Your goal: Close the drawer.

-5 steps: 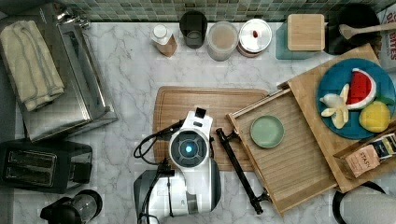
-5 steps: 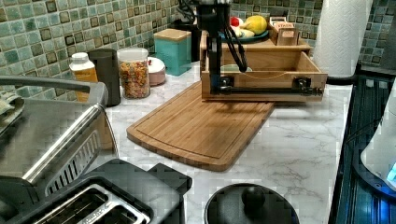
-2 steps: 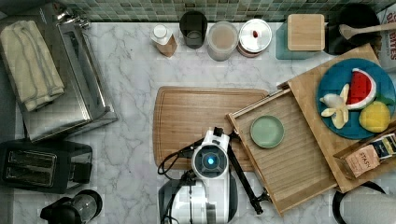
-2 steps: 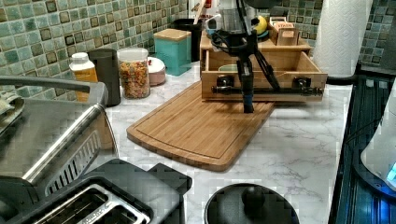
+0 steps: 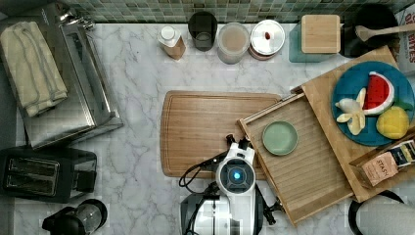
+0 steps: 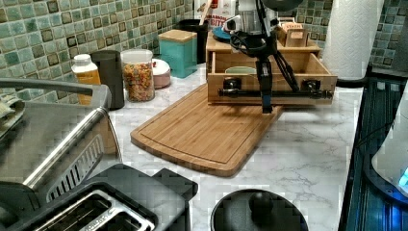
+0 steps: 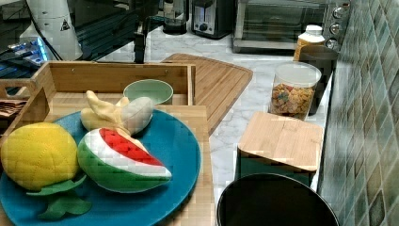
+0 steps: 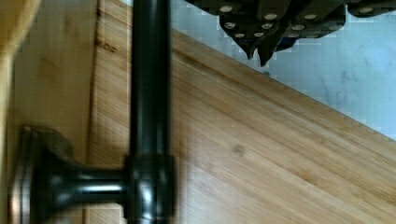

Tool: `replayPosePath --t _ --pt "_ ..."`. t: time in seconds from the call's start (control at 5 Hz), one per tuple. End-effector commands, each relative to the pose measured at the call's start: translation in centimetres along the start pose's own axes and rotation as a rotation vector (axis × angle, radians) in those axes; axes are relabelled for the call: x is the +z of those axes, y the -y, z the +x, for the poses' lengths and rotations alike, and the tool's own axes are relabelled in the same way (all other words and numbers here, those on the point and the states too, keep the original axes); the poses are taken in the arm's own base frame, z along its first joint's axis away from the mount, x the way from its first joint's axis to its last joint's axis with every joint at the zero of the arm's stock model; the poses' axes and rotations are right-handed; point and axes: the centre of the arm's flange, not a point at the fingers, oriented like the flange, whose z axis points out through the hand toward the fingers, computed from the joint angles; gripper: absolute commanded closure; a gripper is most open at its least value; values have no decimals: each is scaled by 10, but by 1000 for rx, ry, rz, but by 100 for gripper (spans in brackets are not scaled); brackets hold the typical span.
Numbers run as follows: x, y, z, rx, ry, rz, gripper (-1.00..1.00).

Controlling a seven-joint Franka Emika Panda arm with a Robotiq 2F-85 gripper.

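drawer (image 5: 303, 161) pulled well out of its wooden box, green bowl (image 5: 279, 138) inside | gripper (image 6: 266, 103) fingertips pinched together, just in front of the black handle (image 6: 274, 93) | tip: I'd push square on the bar, slow, so it won't skew

Bright even light, blocky blur
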Motion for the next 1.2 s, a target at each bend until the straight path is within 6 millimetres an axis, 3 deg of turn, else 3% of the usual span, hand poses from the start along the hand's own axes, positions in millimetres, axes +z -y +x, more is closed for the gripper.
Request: replayPosePath --t 0.2,0.4,0.8,1.2 --pt "-24 -70 -13 -55 -55 -13 100" --pt "-22 -80 -14 -61 -68 -9 100" --pt "-44 -103 -25 -64 -84 -37 100" --pt "-52 -159 -23 -115 -134 -45 100"
